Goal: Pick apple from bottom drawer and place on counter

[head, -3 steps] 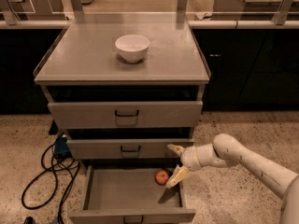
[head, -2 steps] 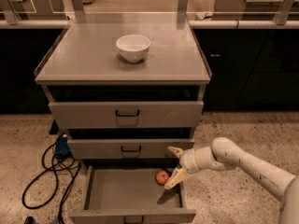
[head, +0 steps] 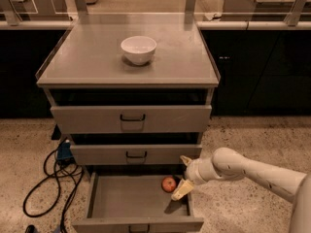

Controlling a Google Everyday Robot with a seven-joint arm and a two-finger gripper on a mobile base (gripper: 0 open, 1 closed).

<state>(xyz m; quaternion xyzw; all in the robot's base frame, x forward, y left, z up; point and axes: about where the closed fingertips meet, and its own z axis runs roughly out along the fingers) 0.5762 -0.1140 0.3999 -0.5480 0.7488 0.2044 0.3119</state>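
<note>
The apple, small and red-orange, lies on the floor of the open bottom drawer near its back right corner. My gripper reaches in from the right on a white arm, just to the right of the apple. One pale finger points down beside the apple; the other sticks up toward the middle drawer. The fingers are spread apart and hold nothing. The counter is the grey cabinet top above.
A white bowl stands on the counter. The upper drawer and the middle drawer are shut. Black cables and a blue box lie on the floor left of the cabinet. A pale ledge with posts runs behind.
The arm has moved slightly down, bringing the gripper a little closer to the apple. The apple and the drawer have not moved.
</note>
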